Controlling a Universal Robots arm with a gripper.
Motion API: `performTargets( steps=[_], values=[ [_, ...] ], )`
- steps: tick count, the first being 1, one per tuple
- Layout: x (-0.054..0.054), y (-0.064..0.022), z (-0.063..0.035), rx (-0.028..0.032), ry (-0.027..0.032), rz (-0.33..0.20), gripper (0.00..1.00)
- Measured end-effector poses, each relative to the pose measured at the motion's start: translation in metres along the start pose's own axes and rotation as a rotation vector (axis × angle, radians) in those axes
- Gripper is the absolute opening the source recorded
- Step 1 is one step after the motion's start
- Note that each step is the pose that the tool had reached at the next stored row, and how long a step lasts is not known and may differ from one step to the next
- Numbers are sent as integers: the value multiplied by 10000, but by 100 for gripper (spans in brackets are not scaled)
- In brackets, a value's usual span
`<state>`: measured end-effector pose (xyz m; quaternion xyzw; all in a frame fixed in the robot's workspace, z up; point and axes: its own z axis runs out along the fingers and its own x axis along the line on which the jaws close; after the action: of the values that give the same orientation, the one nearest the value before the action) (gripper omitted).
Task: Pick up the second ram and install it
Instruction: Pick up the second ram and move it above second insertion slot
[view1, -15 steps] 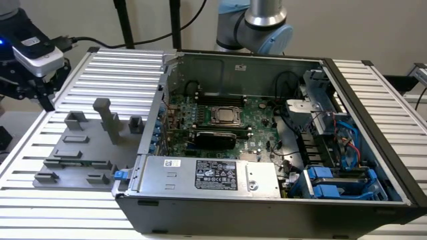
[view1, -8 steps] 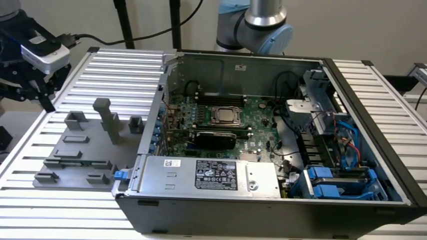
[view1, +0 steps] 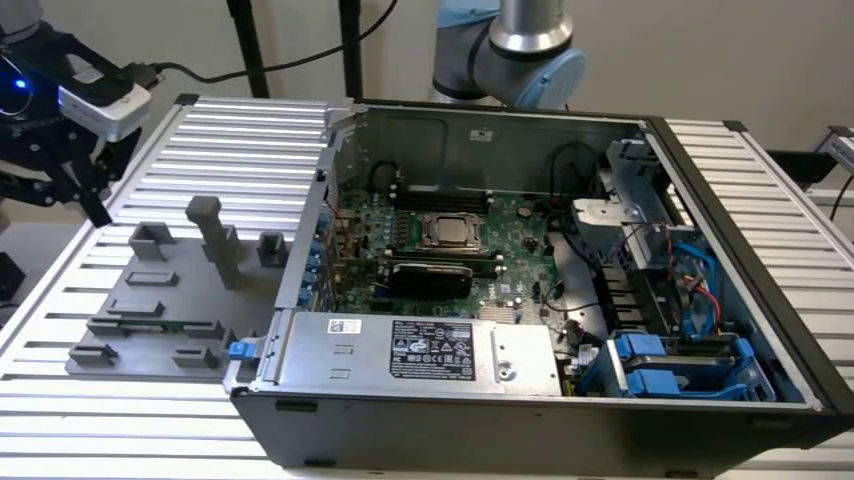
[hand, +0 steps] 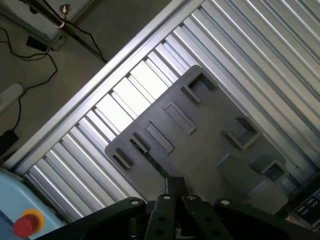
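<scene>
In the exterior view the end effector (view1: 60, 185) hangs high over the grey fixture plate on the slatted surface (view1: 240, 130), at the exterior view's left, well apart from the open computer case (view1: 534, 130). It is pressed together, and I see nothing carried in it. The second ram (view1: 154, 327) lies below it and toward the near edge of the surface, seated low in the grey fixture plate (view1: 180, 295) along that plate's near edge. Its long axis runs side to side, roughly in line with the surface's near edge. It looks like a thin green strip between two small grey blocks.

In the wrist view the end effector (hand: 175, 186) looks down on the fixture plate (hand: 210, 150). The second ram (hand: 149, 158) shows edge-on as a slim dark line close beside one edge of the plate, one end near the end effector, apart from it
</scene>
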<state>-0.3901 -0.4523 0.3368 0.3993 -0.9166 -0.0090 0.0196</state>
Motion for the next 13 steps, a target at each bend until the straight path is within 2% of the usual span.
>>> performTargets(
  steps=[13],
  values=[
    [-1, -1, 28, 68, 75, -2351, 11]
  ],
)
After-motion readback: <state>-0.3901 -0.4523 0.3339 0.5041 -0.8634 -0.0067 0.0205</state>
